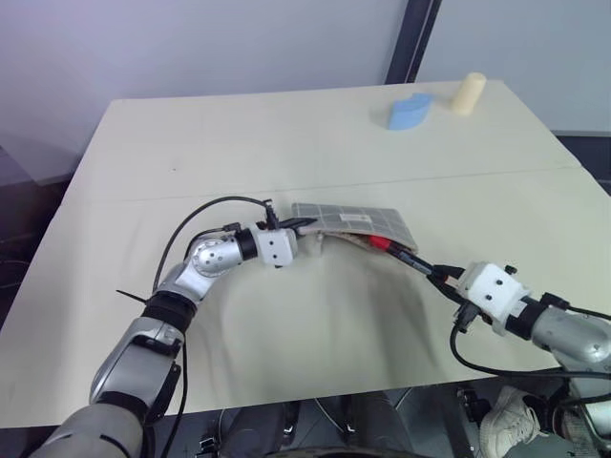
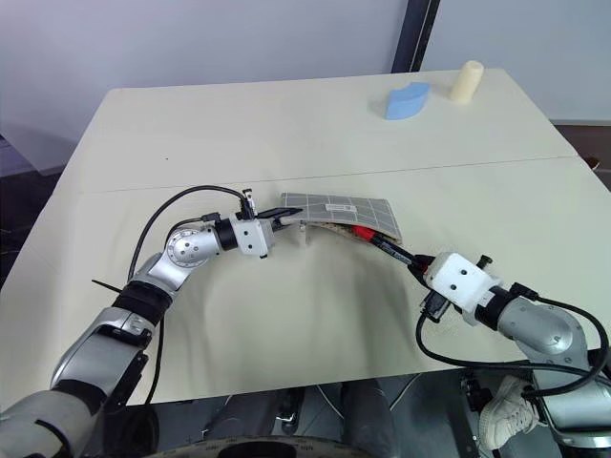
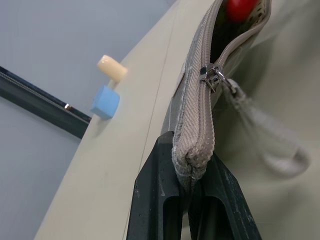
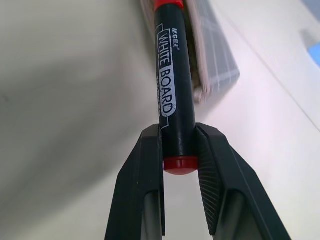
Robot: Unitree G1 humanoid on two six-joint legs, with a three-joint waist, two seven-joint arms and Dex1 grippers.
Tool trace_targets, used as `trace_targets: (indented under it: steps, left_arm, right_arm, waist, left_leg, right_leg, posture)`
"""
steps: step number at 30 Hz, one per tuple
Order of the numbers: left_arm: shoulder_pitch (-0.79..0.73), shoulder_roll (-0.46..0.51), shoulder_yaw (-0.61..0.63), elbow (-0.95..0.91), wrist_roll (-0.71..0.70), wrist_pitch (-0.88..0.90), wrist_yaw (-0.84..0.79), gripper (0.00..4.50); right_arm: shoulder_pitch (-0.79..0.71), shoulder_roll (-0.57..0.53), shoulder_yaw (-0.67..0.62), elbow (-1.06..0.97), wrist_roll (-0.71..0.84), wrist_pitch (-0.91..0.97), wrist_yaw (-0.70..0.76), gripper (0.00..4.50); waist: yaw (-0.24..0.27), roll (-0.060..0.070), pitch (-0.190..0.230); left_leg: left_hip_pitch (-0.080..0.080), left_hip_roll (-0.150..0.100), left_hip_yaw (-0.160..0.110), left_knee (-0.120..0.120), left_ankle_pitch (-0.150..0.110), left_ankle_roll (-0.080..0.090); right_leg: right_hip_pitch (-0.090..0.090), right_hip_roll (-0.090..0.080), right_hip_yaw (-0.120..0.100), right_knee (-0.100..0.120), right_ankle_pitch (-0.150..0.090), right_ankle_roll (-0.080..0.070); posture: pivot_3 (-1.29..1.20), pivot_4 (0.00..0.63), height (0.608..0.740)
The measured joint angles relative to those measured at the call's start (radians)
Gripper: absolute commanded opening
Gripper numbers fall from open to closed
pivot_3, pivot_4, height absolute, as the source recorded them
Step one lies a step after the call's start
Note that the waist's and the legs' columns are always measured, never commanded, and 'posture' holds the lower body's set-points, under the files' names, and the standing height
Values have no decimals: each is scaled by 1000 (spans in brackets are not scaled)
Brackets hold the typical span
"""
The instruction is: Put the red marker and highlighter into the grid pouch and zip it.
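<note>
The grid pouch is held up over mid-table, grey with white lines, its zipper part open and the pull near the left end. My left gripper is shut on the pouch's left corner. The red marker has a black barrel marked "WHITE BOARD". My right gripper is shut on its small red rear end. The red cap points into the pouch's open mouth and shows inside it. The highlighter is out of view.
A blue foam piece and a cream cylinder stand at the far right of the cream table. A grey strap loop hangs from the pouch beside the left gripper. The table's front edge runs close under both arms.
</note>
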Motion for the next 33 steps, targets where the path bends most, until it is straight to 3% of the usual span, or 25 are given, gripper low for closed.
trace_targets:
  steps: [6, 12, 14, 15, 19, 20, 21, 23, 28, 31, 33]
  left_arm:
    - [23, -23, -21, -45, -46, 1, -65, 0]
    - [26, -20, -23, -62, -78, 12, -104, 0]
    - [26, -14, -22, -62, -83, 21, -107, 0]
    - [26, -12, -21, -62, -85, 23, -108, 0]
    - [28, -9, -20, -68, -87, 25, -111, 0]
    - [30, -9, -20, -70, -87, 26, -111, 0]
    - [32, -9, -21, -70, -87, 29, -111, 0]
    - [35, -11, -20, -72, -89, 39, -112, 0]
    - [36, -16, -20, -68, -86, 71, -106, 0]
    - [31, -27, -22, -55, -69, 82, -89, 0]
    - [29, -42, -27, -53, -56, 83, -79, 0]
  right_arm:
    - [-251, 39, 176, 78, -111, 13, -34, 375]
    - [-406, 62, 331, 194, -227, -132, -41, 375]
    - [-415, 71, 338, 215, -233, -154, -42, 1442]
    - [-416, 72, 339, 220, -233, -165, -42, 1723]
    - [-395, 75, 311, 214, -200, -211, -35, 3875]
    - [-376, 90, 280, 192, -159, -171, -36, 4341]
    - [-358, 120, 241, 161, -98, -118, -37, 4430]
    - [-305, 162, 130, 48, 102, 45, -17, 4430]
    - [-132, 142, -111, -192, 499, 330, 41, 4430]
    - [-33, 143, -125, -268, 614, 441, 25, 4430]
    - [6, 171, -47, -289, 611, 472, -14, 4430]
  waist:
    - [-1, 0, 0]
    - [0, 0, 0]
    - [1, 0, 0]
    - [1, 0, 0]
    - [2, 0, 0]
    - [2, 0, 0]
    - [1, 0, 0]
    - [3, 0, 0]
    - [3, 0, 0]
    - [-2, 0, 0]
    - [-2, 0, 0]
  left_leg:
    - [0, 1, -1, -2, 1, -2]
    - [0, 0, 0, -1, 1, -2]
    - [0, -1, -1, -1, 2, -3]
    - [0, -1, -1, -1, 2, -3]
    - [0, -1, -1, -1, 2, -3]
    - [0, -1, -1, -2, 2, -3]
    - [0, -1, -1, -2, 2, -3]
    - [-1, -1, -1, -2, 1, -2]
    - [-1, -1, -3, -2, -1, 1]
    - [-1, -1, -2, -2, -1, 1]
    - [0, 0, -2, -2, -1, 1]
  right_leg:
    - [-1, 1, 0, 4, 0, 0]
    - [-2, 1, 0, 2, 0, 0]
    - [-2, 0, 0, 2, 0, 0]
    - [-2, 0, 1, 2, 0, 0]
    - [-2, 0, 1, 2, 0, 0]
    - [-2, 0, 1, 2, 0, 0]
    - [-2, 1, 1, 2, 0, 0]
    - [-1, 1, 2, 3, 0, 0]
    - [0, 1, 1, 2, 0, 0]
    - [0, 0, 2, 2, 0, 0]
    - [0, 1, 1, 2, 0, 0]
  posture:
    - [0, 150, 732]
    - [0, 150, 732]
    - [0, 150, 732]
    - [0, 150, 732]
    - [0, 150, 732]
    - [0, 150, 732]
    - [0, 150, 732]
    - [0, 150, 732]
    - [0, 150, 732]
    - [0, 150, 732]
    - [0, 150, 732]
